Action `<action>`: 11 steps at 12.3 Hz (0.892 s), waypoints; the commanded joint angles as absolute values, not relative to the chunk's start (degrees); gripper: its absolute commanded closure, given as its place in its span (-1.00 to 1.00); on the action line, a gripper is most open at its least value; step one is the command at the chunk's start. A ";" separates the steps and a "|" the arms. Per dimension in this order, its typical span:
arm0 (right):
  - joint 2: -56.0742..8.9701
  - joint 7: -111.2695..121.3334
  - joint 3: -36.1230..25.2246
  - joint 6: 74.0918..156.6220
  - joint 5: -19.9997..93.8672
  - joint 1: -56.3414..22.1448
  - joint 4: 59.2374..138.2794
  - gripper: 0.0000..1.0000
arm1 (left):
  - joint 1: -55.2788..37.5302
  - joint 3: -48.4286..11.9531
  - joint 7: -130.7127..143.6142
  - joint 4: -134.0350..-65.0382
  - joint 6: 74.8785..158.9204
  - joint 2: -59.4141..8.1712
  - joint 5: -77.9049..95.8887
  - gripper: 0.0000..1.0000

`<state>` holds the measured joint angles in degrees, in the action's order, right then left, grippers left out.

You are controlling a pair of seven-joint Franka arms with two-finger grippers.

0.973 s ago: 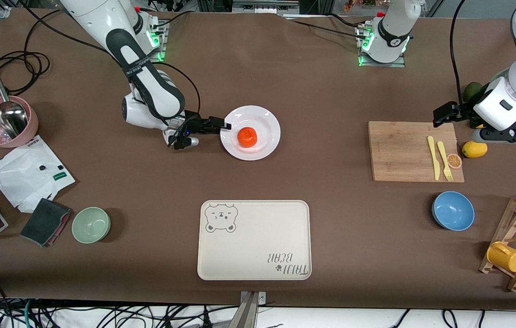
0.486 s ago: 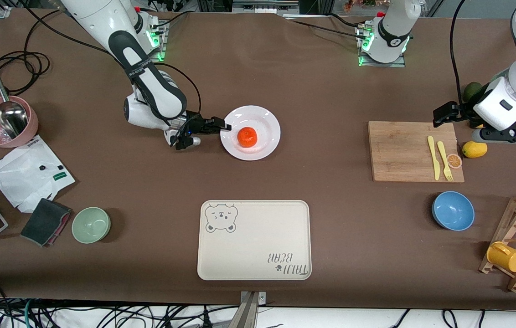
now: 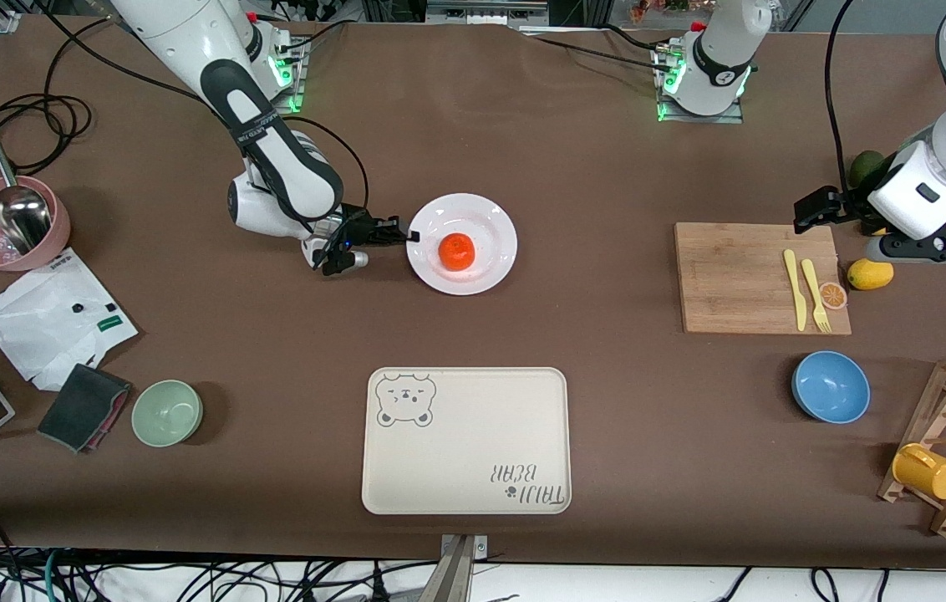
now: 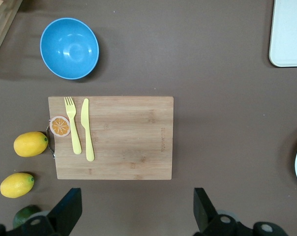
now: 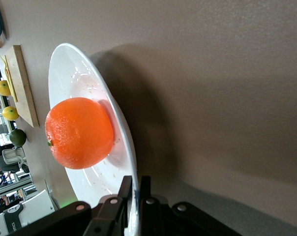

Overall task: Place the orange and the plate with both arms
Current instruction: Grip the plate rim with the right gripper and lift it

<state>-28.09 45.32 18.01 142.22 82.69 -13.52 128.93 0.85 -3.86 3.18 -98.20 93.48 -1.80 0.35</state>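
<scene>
Plate (image 3: 490, 227) with orange (image 3: 457, 251) nudged sideways, right gripper (image 3: 411, 237) jaws pinching its rim, left gripper (image 4: 134, 211) jaws wide over cutting board (image 3: 732, 276).

A wooden cutting board (image 4: 111, 137) lies on the brown tabletop (image 4: 217, 123), carrying a yellow fork (image 4: 73, 125), yellow knife (image 4: 87, 129) and an orange slice (image 4: 60, 126). A blue bowl (image 4: 69, 48) sits near it; two lemons (image 4: 30, 144) lie just beside the board. The left claw's fingers (image 4: 67, 209) stand wide apart.

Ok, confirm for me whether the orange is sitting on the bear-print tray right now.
No, the orange rests on the white plate, farther from the front camera than the bear-print tray, which holds nothing.
</scene>
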 commanded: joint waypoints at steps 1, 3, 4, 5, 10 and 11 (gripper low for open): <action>-29.35 47.20 18.28 143.09 84.29 -13.80 127.88 1.00 | 0.88 -3.87 2.20 -97.56 92.64 -1.49 0.35 -1.00; -29.53 47.55 18.28 143.00 84.29 -13.71 127.88 1.00 | 0.79 -3.87 2.20 -97.56 92.64 -1.49 0.35 -1.00; -29.53 47.55 18.28 143.00 84.29 -13.71 127.53 1.00 | 0.79 -3.87 2.20 -97.56 92.64 -1.49 0.35 -1.00; -29.53 47.37 18.19 142.82 84.37 -13.62 125.88 1.00 | 0.79 -3.87 2.20 -97.56 92.64 -1.49 0.35 -1.00; -29.71 42.03 18.11 142.56 84.37 -12.40 120.07 1.00 | 0.88 -3.87 2.20 -97.56 92.64 -1.49 0.44 -1.00; -30.32 40.01 18.11 142.56 84.29 -11.87 117.88 1.00 | 0.79 -3.87 2.20 -97.56 92.64 -1.49 0.35 -1.00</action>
